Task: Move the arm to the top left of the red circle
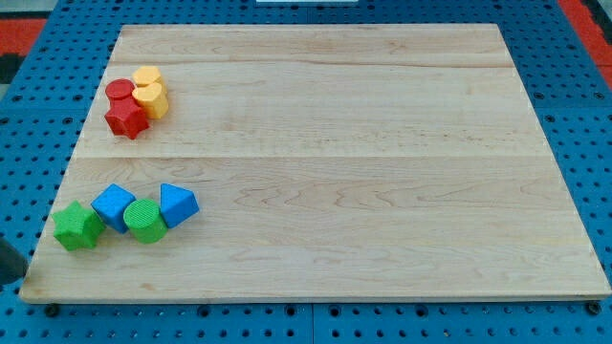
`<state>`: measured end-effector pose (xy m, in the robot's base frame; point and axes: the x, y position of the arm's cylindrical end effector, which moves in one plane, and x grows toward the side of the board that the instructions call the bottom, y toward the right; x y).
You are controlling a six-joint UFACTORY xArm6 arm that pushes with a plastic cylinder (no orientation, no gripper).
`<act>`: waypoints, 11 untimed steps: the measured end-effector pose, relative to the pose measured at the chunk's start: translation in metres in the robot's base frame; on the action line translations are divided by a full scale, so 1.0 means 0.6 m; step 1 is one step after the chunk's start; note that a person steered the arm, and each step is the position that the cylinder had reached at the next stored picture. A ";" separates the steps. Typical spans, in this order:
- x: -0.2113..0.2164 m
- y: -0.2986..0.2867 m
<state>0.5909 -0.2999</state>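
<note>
- Bright, even light covers the pale wooden table (363, 143), with no glare anywhere.
- Shadows are soft and short, pooling toward 6 o'clock beneath the blue triangular block (178, 204) and the red star-shaped block (125, 118).
- Focus is fairly sharp; fine detail is slightly soft and the table edges look straight.

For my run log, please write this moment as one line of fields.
tip: partly visible at left edge | red circle: upper left cluster, touching red star, yellow blocks | move: not yet seen
</note>
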 end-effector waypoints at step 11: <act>-0.413 0.005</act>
